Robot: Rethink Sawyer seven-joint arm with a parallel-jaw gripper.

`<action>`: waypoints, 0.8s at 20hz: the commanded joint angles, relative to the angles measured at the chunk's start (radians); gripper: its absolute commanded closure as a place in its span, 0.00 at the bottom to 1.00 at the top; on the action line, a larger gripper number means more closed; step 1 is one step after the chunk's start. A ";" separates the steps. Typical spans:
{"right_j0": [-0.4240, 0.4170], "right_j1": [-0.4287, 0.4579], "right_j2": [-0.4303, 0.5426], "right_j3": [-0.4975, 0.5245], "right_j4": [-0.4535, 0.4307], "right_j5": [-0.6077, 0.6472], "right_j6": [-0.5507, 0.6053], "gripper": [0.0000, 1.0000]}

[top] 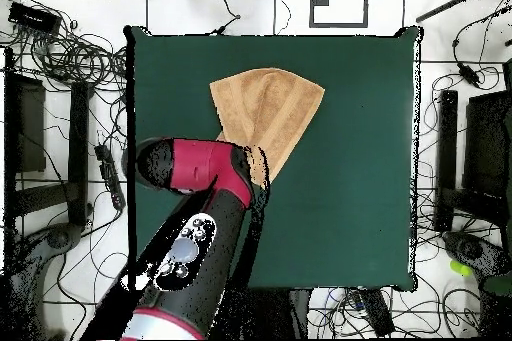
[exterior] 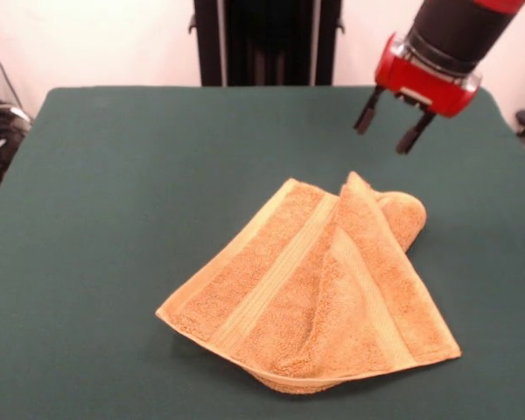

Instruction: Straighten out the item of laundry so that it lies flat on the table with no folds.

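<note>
The orange-tan towel [exterior: 319,289] lies on the dark green table [exterior: 114,219], folded over itself with paler bands running along it and a bunched corner at its far right. In the overhead view the towel [top: 265,107] lies in the table's [top: 350,157] upper middle part. My gripper [exterior: 394,124] hangs above the table, beyond and to the right of the towel's far corner, touching nothing. Its two black fingers [exterior: 365,112] stand apart and hold nothing. In the overhead view the red and black arm [top: 195,227] hides the gripper and the towel's near tip.
The robot's black pedestal [exterior: 267,39] stands at the table's far edge. Cables and dark equipment [top: 60,57] lie on the floor around the table. A black cable bundle [exterior: 0,131] sits off the table's left edge.
</note>
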 commanded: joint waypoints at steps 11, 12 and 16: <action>0.057 0.062 0.084 0.129 -0.008 -0.172 0.228 0.00; 0.058 0.071 0.082 0.126 -0.011 -0.181 0.227 0.00; 0.059 0.099 0.082 0.122 -0.006 -0.218 0.232 0.00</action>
